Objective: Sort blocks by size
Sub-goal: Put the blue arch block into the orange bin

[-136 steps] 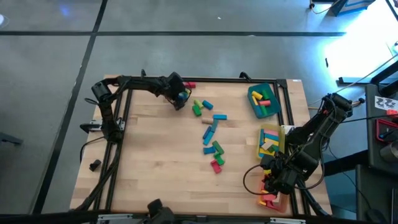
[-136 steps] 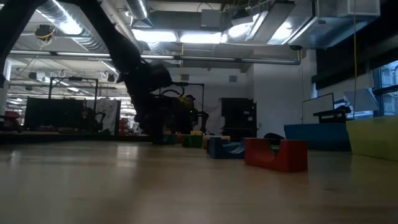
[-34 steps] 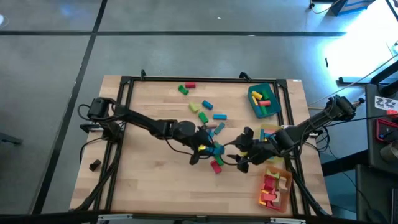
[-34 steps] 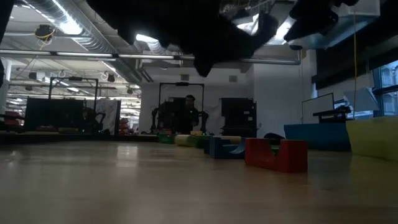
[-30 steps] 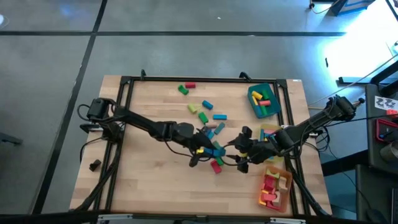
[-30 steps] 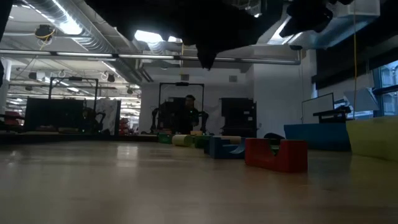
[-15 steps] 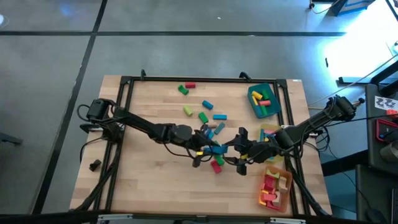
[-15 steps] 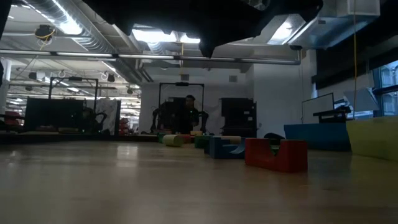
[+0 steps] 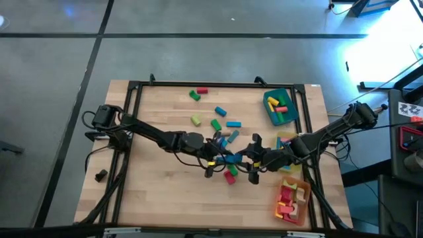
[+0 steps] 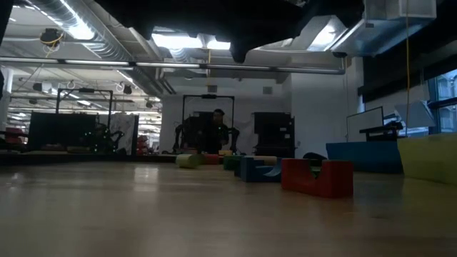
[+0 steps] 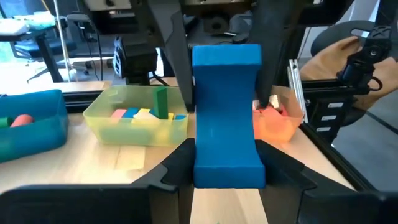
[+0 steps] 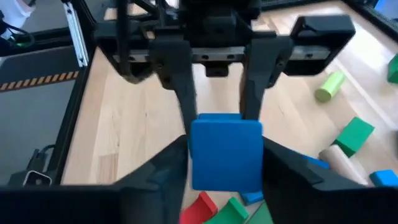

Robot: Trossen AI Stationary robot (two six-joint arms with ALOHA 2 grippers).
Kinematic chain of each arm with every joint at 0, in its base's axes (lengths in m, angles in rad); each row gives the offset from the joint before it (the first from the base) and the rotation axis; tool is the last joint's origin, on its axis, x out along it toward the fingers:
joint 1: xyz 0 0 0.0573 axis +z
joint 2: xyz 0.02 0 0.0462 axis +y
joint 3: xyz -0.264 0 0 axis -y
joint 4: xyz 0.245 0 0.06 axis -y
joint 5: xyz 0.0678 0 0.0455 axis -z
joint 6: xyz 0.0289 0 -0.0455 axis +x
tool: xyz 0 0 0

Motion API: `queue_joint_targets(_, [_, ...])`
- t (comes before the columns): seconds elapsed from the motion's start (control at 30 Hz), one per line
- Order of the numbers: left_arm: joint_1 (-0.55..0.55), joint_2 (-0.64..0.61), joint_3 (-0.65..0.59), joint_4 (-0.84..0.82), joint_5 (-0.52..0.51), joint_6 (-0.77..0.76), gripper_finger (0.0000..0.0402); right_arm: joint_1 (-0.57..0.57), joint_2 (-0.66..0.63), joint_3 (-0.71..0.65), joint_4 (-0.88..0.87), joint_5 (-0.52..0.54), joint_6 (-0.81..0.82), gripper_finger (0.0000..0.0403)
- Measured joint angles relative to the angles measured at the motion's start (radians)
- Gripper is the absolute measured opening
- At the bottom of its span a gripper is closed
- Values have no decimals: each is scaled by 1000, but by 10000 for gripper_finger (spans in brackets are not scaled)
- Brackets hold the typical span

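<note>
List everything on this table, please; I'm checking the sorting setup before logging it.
loose blocks: about a dozen; green, blue, red, plain wood; mid-table
blue block: one; between both grippers
teal tray: one; right side, end of tray row, blocks inside
yellow tray: one; middle of row, blocks inside
orange tray: one; other end, red and pink blocks
dark lump: one; left edge
left gripper: shut on blue block
right gripper: closing on its other end

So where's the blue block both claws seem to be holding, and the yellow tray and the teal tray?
blue block (image 11: 226, 118): left wrist view, middle of its facing side.
yellow tray (image 11: 134, 127): left wrist view, its front wall.
teal tray (image 9: 269, 109): high view, its left rim.
</note>
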Motion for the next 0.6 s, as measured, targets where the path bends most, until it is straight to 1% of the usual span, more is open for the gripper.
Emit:
queue_joint_targets(0.07, [0,0,-1,-9,-1,-1,126,-15,8,0,-2,-18,-1,139])
queue_joint_targets(0.1, [-1,0,-1,-15,0,0,130,-22,11,0,-2,-20,-1,136])
queue_joint_targets(0.27, [-10,0,0,-40,-2,-7,162,-29,13,0,6,-51,0,136])
queue_joint_targets(0.37, [-10,0,0,-58,0,-44,187,-28,9,0,3,-55,0,136])
queue_joint_targets(0.5, [-10,0,0,-90,1,-70,216,-28,6,0,-3,-103,0,136])
queue_joint_targets(0.6, [-8,0,0,-134,1,-88,227,-28,6,0,-15,-131,1,136])
